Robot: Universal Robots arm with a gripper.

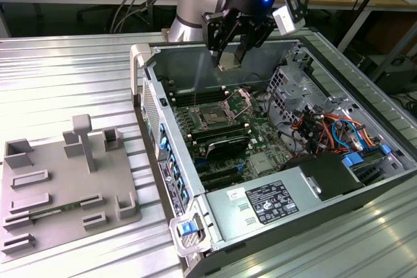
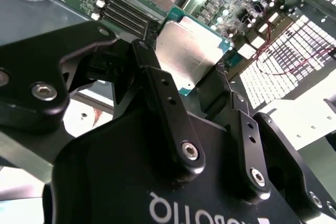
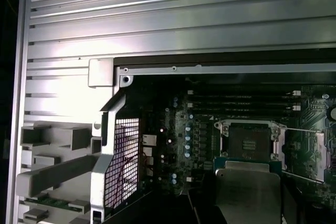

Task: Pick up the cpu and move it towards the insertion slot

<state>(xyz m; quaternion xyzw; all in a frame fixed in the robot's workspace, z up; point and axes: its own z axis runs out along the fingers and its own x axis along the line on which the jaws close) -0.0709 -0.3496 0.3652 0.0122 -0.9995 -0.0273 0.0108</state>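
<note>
The gripper (image 1: pixel 229 56), top centre of the exterior view, pinches the cpu (image 2: pixel 190 51) by its edges, apparently above the insertion slot (image 1: pixel 214 116) (light, rigid, fragile underside).

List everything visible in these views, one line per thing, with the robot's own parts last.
Small flat silvery square cpu: one, held in the end effector above the open case.
Square silver-framed insertion slot: one, dark centre, on the motherboard, bracket open.
Open grey metal computer case: one, on the ribbed table.
Grey plastic fixture plate: one, at the exterior view's left.
Ribbed silver metal table: one, under everything.
Black end effector: one, closed on the cpu.
</note>
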